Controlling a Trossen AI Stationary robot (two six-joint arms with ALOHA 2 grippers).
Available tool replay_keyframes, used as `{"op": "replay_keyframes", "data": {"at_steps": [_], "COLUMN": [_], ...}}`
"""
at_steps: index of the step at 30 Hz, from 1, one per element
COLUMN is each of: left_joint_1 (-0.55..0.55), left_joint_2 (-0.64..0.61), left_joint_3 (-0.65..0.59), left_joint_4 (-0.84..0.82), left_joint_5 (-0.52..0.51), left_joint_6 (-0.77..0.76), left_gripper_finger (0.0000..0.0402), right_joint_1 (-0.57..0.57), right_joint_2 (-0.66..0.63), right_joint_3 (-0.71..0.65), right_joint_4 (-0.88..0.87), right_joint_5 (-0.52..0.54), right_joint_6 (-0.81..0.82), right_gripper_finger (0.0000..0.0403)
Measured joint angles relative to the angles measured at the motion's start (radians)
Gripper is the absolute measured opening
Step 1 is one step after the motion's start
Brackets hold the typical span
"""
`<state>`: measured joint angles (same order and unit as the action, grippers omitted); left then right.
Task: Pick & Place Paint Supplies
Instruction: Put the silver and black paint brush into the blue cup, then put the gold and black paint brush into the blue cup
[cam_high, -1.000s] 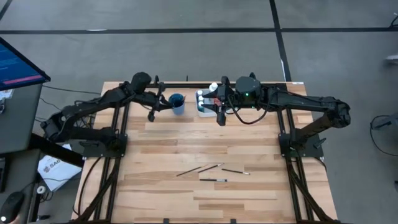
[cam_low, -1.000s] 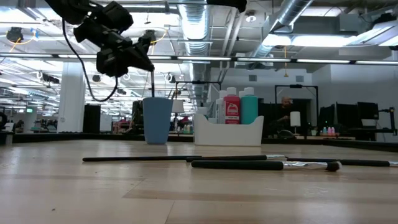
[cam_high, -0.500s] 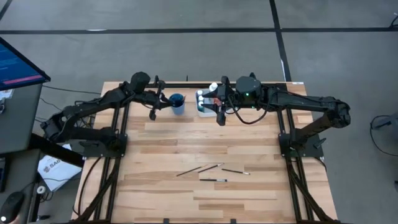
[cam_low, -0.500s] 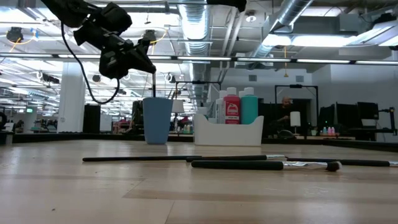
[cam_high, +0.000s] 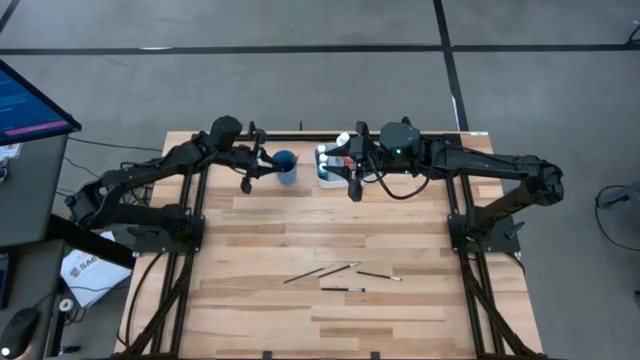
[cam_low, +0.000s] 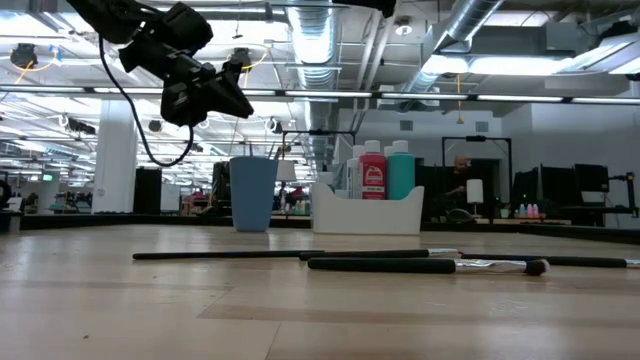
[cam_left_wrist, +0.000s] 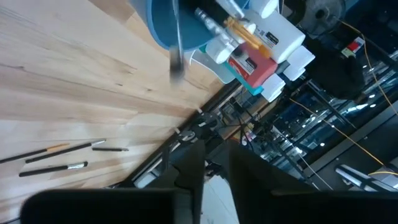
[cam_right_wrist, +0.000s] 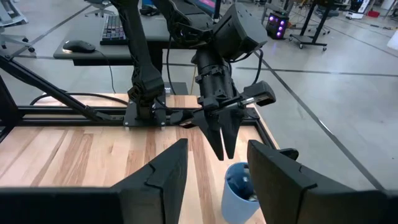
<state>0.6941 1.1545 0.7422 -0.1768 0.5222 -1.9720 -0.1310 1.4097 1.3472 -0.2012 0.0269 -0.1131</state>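
My left gripper (cam_low: 243, 108) hovers above the blue cup (cam_low: 253, 192), slightly open with nothing between its fingers (cam_left_wrist: 189, 171). In the left wrist view a thin dark paintbrush (cam_left_wrist: 176, 37) shows as a blurred streak at the cup (cam_left_wrist: 163, 18), clear of the fingers. Red (cam_low: 373, 172) and teal (cam_low: 401, 168) paint bottles stand in the white tray (cam_low: 365, 212) beside the cup. Several paintbrushes (cam_high: 340, 272) lie flat on the table nearer the front. My right gripper (cam_right_wrist: 217, 180) hangs open high over the tray (cam_high: 328, 172), facing the left gripper (cam_right_wrist: 222, 146).
The cup (cam_high: 285, 165) and tray stand side by side near the table's far edge. The loose brushes (cam_low: 380, 262) lie in the middle of the near half. Both arm stands rise at the table's left and right sides.
My left gripper has opened a little and let go of the brush. That brush hung upright from its fingertips just above the cup, and it no longer shows below them in the low view. The arm has stayed in place.
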Motion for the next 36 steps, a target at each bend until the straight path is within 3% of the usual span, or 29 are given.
{"op": "replay_keyframes", "data": {"at_steps": [9, 15, 21, 25, 30, 36], "left_joint_1": [0.013, 0.006, -0.2, -0.394, -0.58, -0.679], "left_joint_2": [0.0, -0.002, -0.005, -0.002, 0.043, 0.104], "left_joint_3": [0.0, 0.0, 0.0, 0.0, 0.001, 0.0], "left_joint_4": [0.065, 0.429, 0.73, 0.73, 0.637, 0.311], "left_joint_5": [0.0, 0.109, 0.187, 0.177, 0.047, -0.076], "left_joint_6": [0.039, 0.26, 0.434, 0.66, 1.003, 0.998], "left_gripper_finger": [0.0085, 0.0079, 0.007, 0.0062, 0.0052, 0.0031], "right_joint_1": [0.0, 0.008, 0.035, 0.058, 0.092, 0.124], "right_joint_2": [0.0, -0.033, -0.087, -0.118, -0.128, -0.128], "right_joint_3": [0.0, 0.0, -0.001, 0.0, -0.001, 0.0], "right_joint_4": [0.0, -0.018, -0.199, -0.3, -0.359, -0.379], "right_joint_5": [0.0, 0.0, 0.001, 0.001, 0.002, 0.002], "right_joint_6": [0.0, 0.002, 0.07, 0.129, 0.172, 0.193], "right_gripper_finger": [0.0159, 0.0159, 0.0159, 0.0159, 0.0159, 0.0159]}}
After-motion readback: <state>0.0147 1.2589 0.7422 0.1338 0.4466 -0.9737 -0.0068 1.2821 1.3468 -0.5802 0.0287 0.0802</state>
